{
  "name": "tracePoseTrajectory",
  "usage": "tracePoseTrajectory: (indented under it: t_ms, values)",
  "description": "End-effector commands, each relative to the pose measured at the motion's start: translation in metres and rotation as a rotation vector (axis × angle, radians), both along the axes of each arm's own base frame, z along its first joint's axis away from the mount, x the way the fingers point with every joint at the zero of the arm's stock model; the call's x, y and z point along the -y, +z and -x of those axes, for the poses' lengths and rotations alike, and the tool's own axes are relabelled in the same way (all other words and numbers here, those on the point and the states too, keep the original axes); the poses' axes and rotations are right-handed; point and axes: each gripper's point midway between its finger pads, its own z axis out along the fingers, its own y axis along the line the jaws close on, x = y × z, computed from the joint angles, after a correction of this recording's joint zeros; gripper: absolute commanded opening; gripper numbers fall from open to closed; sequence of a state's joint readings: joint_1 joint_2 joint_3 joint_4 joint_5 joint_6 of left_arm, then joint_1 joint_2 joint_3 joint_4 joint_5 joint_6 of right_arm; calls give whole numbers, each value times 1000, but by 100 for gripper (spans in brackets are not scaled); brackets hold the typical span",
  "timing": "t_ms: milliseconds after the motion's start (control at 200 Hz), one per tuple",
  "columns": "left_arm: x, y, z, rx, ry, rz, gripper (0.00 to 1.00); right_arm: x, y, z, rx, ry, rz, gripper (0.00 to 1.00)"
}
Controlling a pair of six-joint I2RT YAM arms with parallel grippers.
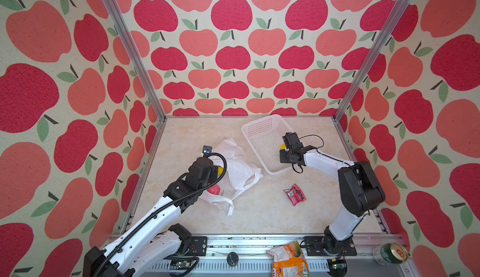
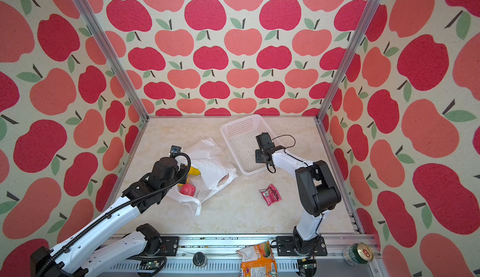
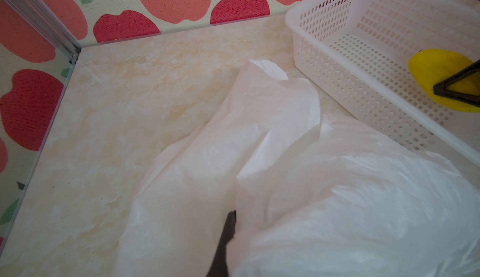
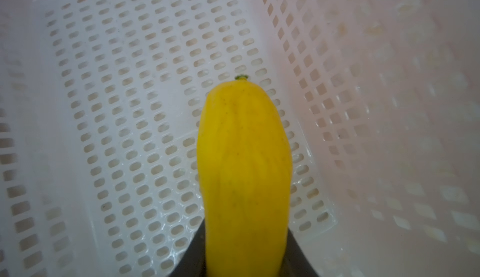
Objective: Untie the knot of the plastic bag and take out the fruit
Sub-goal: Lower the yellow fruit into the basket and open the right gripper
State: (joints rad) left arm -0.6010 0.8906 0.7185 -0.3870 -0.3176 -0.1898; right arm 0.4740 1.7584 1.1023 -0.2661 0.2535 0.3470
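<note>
Mango at the basket; knot apparently already undone.
In both top views the bag point(image 1: 241, 169) lay open beside the basket point(image 1: 259, 130), handles apart and no knot visible, with a red fruit point(image 2: 187, 189) and a yellow fruit point(image 2: 194, 170) at its mouth. In the left wrist view the left gripper point(image 3: 230, 226) was closed, seemingly pinching bag film. In the right wrist view the right gripper point(image 4: 246, 258) clamped the mango point(image 4: 244, 159) low inside the basket. Next, I judged, those jaws needed to open.
</note>
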Motion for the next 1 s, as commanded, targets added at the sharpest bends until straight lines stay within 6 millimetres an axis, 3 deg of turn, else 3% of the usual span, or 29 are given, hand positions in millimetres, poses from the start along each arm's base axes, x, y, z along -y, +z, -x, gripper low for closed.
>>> tracePoseTrajectory:
  t_ms: [0,285,570,785,996]
  values:
    - [-2,2,-1,14,8,-10,0,8,-12,-6,-32,-38,-4,5]
    - [-1,1,-3,11,7,-13,0,25,-29,-11,-59,-82,33,11]
    - [-1,1,-1,12,7,-11,0,30,-23,-10,-46,-91,53,40]
    - [-1,1,-1,9,7,-10,0,36,4,-1,11,-101,33,61]
    - [0,0,-1,6,5,-8,0,38,50,19,119,-99,-19,72]
